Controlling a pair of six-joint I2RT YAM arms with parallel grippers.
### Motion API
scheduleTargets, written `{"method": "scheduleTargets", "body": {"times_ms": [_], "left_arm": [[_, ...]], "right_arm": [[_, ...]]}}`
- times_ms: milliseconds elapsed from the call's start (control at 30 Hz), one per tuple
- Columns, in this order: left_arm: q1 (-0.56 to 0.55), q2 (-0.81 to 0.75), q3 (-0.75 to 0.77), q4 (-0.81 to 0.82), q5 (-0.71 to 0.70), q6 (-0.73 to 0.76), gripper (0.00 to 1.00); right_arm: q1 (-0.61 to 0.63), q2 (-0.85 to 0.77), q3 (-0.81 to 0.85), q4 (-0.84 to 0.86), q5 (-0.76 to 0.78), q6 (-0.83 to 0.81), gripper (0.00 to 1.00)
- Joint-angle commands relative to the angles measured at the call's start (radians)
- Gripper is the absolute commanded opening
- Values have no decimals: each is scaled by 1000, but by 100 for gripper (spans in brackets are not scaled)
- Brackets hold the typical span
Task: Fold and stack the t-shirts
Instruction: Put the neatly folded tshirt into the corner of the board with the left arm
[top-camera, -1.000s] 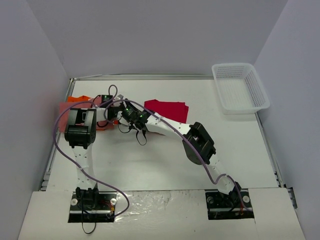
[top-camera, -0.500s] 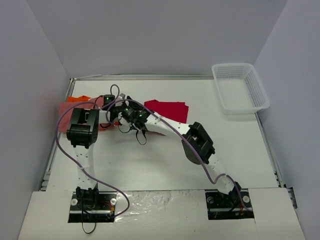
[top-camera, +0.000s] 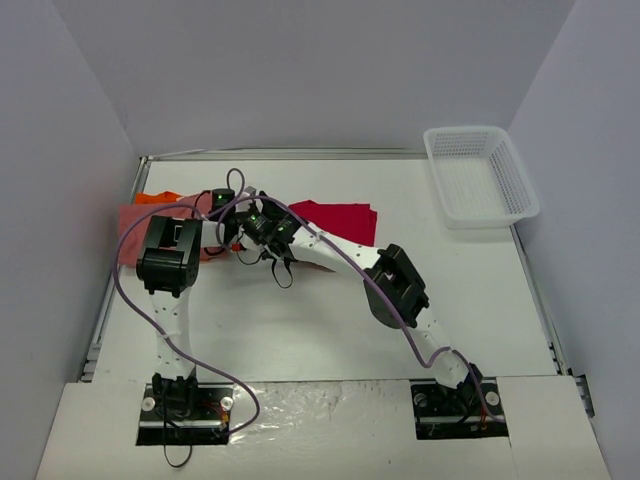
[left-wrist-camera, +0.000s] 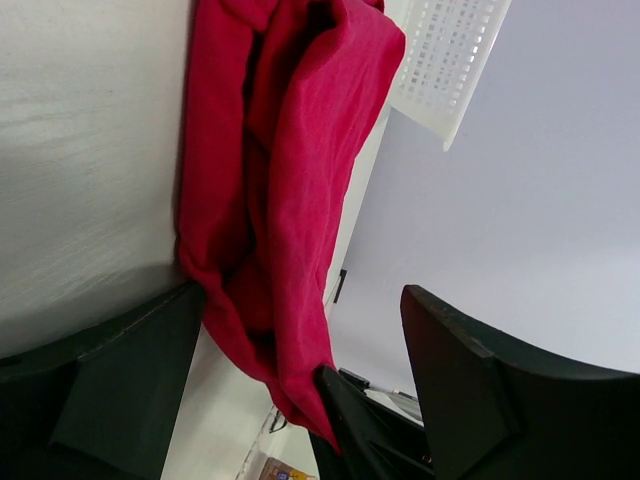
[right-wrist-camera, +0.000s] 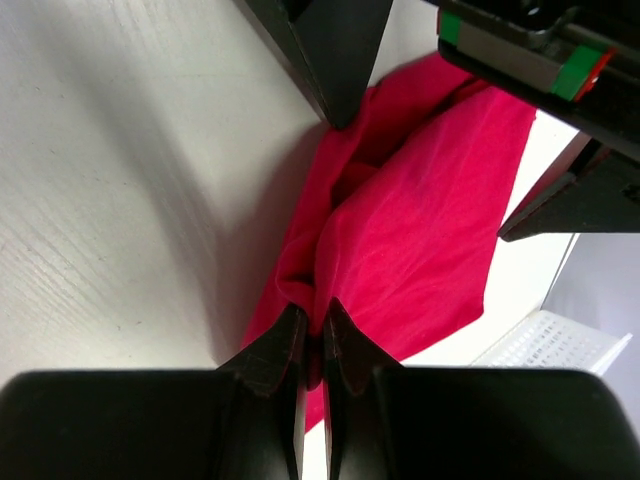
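A bright red cloth t-shirt (top-camera: 335, 220) lies bunched on the white table (top-camera: 300, 320), off to the left of the white plastic mesh basket (top-camera: 480, 175) and well apart from it. The basket sits at the table's far right corner. The 2 arms crowd together over the end of the red shirt that is farthest from the basket, and they hide that end in the top view. The right gripper (right-wrist-camera: 315, 320) is pinched tight on 1 raised fold of the red shirt (right-wrist-camera: 420, 230), its 2 dark fingers (right-wrist-camera: 275, 345) pressed together with cloth between them. The left gripper (left-wrist-camera: 300, 295) stands wide open and holds nothing. Its 2 black fingers (left-wrist-camera: 120, 380) are spread on either side of the shirt's rumpled edge (left-wrist-camera: 280, 180), and 1 of them is just beside the cloth, though whether it touches I cannot tell. From both wrist views the basket (left-wrist-camera: 445, 60) shows beyond the red cloth, on the shirt's far side from the grippers. A salmon pink cloth t-shirt (top-camera: 132, 222) lies flat at the table edge farthest from the basket, partly behind the left arm, and an orange cloth t-shirt (top-camera: 160, 198) peeks out along its far edge, touching it.
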Motion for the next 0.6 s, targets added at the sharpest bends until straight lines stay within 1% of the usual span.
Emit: {"method": "scheduleTargets", "body": {"times_ms": [0,233,567], "left_arm": [[-55,15,29,-42,13,13,79],[-64,12,46,-131,4,79,79],[-92,18,74,-192,1,123,80]], "right_arm": [[15,-9,71,36,20,4,0],[15,-17,89,28,39,-3,0],[6,-27,116,17,57,-8,0]]}}
